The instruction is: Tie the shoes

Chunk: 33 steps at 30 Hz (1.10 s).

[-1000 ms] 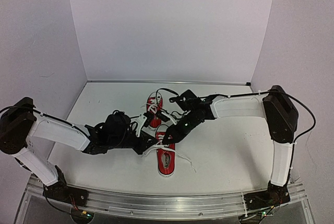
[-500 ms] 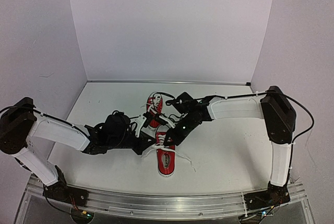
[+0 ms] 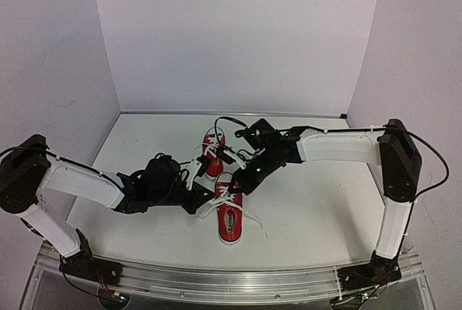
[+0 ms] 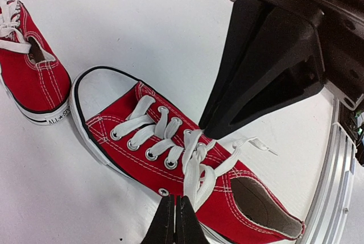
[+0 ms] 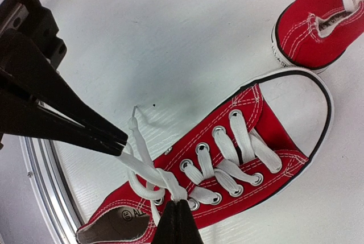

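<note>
the near shoe (image 3: pixel 229 217) lies on the surface (image 3: pixel 317 201) with its toe pointing away from the arm bases. the far shoe (image 4: pixel 28 79) lies just beyond the toe of the near shoe, with its heel touching it.

both grippers are placed at the ankle end of the near shoe. the jaws of the left gripper (image 4: pixel 174 210) are pressed together on lace strands drawn out to the left side of the near shoe. the jaws of the right gripper (image 5: pixel 176 213) are pressed together on the lace just above the top eyelets of the near shoe.

status of the near shoe:
- the lace is threaded through all visible eyelets.
- a crossing (image 4: pixel 196 154) is formed above the top eyelets. it is judged to be the first half-knot, which is being drawn tight.
- a loop of lace is seen, held out by the left gripper.

status of the far shoe:
- its laces are seen only in part, beyond the toe of the near shoe. whether they are tied cannot be told.

the task is judged to be at an early stage. on the near shoe, the half-knot is to be seated, the second loop formed and the bow pulled tight. the far shoe is then to be checked and, if loose, tied in the same order.
</note>
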Motion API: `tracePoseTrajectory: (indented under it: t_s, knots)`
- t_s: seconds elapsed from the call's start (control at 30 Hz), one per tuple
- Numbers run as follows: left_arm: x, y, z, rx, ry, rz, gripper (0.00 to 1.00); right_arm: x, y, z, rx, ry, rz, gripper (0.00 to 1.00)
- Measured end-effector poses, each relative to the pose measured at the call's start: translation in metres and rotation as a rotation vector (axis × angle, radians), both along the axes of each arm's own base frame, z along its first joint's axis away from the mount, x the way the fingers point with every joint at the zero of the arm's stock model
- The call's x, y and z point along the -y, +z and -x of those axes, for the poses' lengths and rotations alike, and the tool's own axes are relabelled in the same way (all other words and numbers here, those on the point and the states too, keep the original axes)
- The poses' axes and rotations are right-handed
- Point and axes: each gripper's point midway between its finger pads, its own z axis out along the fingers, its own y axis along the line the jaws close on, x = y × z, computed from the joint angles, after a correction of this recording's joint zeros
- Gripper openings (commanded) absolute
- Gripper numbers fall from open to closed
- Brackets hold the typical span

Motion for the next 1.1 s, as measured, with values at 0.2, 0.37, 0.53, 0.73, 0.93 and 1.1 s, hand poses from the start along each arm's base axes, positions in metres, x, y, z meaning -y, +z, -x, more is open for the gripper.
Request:
tracePoseTrajectory:
  t_s: [0.2, 0.37, 0.53, 0.73, 0.93, 1.1]
  knots:
    - [-0.002, -0.004, 0.0, -0.006, 0.005, -0.016, 0.0, 0.007, -0.008, 0.002, -0.012, -0.016, 0.013, 0.0]
    - [-0.007, -0.008, -0.002, -0.004, 0.024, -0.041, 0.0, 0.018, -0.013, 0.004, -0.026, -0.043, 0.014, 0.0]
    - [-0.01, -0.018, -0.002, -0.016, 0.027, -0.079, 0.0, 0.018, -0.008, 0.0, -0.036, -0.082, -0.032, 0.0]
    - [-0.01, -0.026, 0.001, -0.001, -0.008, -0.111, 0.13, 0.012, -0.005, 0.001, -0.064, -0.101, -0.088, 0.0]
    - [-0.013, -0.005, 0.004, 0.102, -0.071, -0.131, 0.38, 0.01, -0.006, 0.004, -0.09, -0.104, -0.113, 0.0]
    - [-0.017, 0.05, 0.004, 0.289, -0.117, -0.083, 0.41, 0.009, -0.007, 0.006, -0.11, -0.108, -0.121, 0.0]
